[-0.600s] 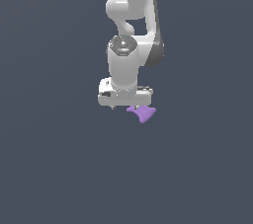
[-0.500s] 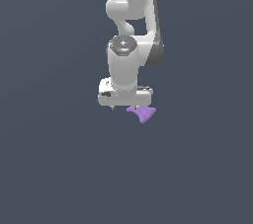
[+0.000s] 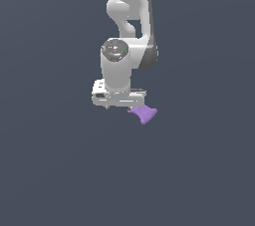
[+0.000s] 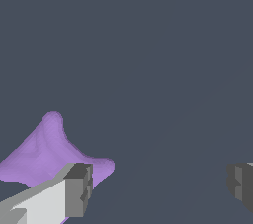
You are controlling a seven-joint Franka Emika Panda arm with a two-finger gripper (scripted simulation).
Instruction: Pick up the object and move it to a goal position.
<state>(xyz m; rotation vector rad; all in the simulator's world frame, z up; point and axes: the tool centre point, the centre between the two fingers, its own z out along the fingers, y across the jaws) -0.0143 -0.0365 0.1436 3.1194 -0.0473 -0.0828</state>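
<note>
In the exterior view the white arm [image 3: 127, 31] hangs down from the upper edge, and the pincer [image 3: 119, 104] sits at its lower end over a plain dark grey surface [image 3: 55, 170]. Taking the pincer as the landmark: its white body spreads sideways just above, and the object [image 3: 144, 114], a small light-purple lump with a flared, roughly triangular outline, lies just below it toward the exterior view's right, poking out from under that end of the pincer body.

In the wrist view the object [image 4: 47, 151] shows as a matte purple shape with one tall peak and a broad, spreading base. One grey-tipped finger [image 4: 74, 188] of the pincer overlaps its base edge; whether it touches the lump I cannot tell. The other finger [image 4: 241, 183] stands well apart on the far side, with bare dark surface [image 4: 163, 70] between the two except for the object's tip just inside the near finger. So the pincer is spread wide and grips nothing, the object lying mostly outside the gap, behind the one finger, with its tip poking in.
</note>
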